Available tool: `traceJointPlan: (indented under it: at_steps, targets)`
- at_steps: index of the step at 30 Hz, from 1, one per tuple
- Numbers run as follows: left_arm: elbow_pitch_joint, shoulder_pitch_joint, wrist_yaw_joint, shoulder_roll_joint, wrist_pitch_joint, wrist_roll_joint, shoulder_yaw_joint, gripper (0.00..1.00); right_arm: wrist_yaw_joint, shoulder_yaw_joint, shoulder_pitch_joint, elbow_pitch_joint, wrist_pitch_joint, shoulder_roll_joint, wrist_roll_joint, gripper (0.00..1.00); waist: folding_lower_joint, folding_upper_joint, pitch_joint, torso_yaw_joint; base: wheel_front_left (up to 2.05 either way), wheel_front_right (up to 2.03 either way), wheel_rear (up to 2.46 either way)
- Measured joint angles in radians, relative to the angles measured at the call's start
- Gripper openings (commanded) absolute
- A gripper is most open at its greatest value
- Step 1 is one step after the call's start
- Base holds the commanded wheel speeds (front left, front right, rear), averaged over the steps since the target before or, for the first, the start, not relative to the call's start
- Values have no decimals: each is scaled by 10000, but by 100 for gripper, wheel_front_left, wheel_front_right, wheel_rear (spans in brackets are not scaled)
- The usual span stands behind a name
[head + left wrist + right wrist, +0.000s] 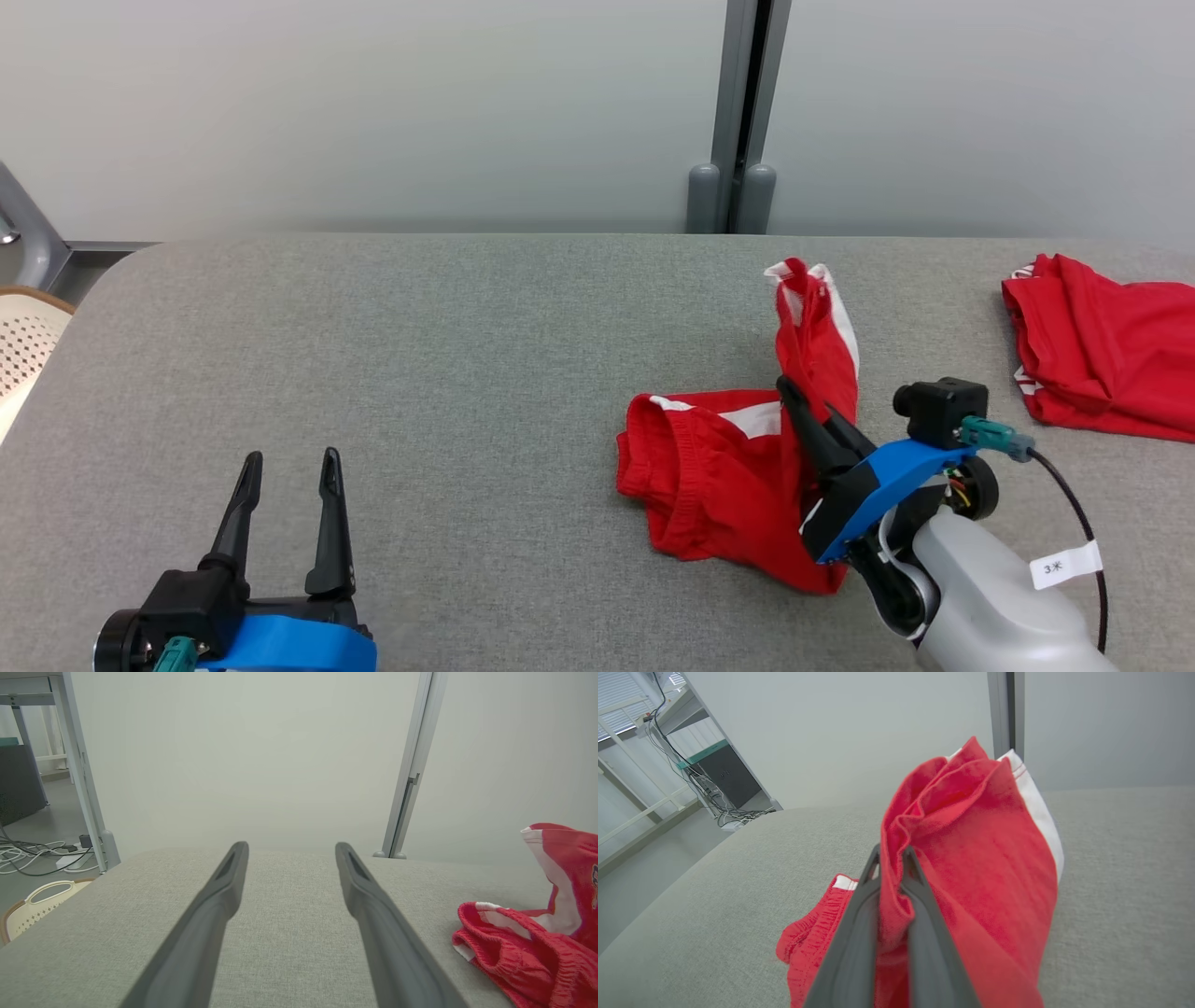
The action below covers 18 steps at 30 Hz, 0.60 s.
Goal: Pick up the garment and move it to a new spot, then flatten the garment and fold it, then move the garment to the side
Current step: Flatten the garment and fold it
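1. left gripper: at the lower left of the head view. Its two long dark fingers point up and away. The jaws are spread wide with nothing between them, and a blue wrist bracket sits behind. In its own wrist view the fingers run well apart.

2. right gripper: at the lower right, slanted up toward the robot's left. Its fingers are pinched close on a fold of the red garment. A black wrist camera rides above, and the pale forearm trails to the bottom edge.
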Motion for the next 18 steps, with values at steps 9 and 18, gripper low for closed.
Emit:
traceJointPlan:
  at_steps: [9, 18]
  targets:
    - [-2, 74, 0, 0, 0, -19, 44, 100, 0, 1442, 401, -387, 0, 163, 65, 0, -1, 0, 56, 259, 0, 0, 0]
    - [-10, 74, 0, -27, 0, -29, 50, 100, 0, 2635, 848, -656, 0, 96, 245, 0, 0, 0, 125, 213, 0, 0, 0]
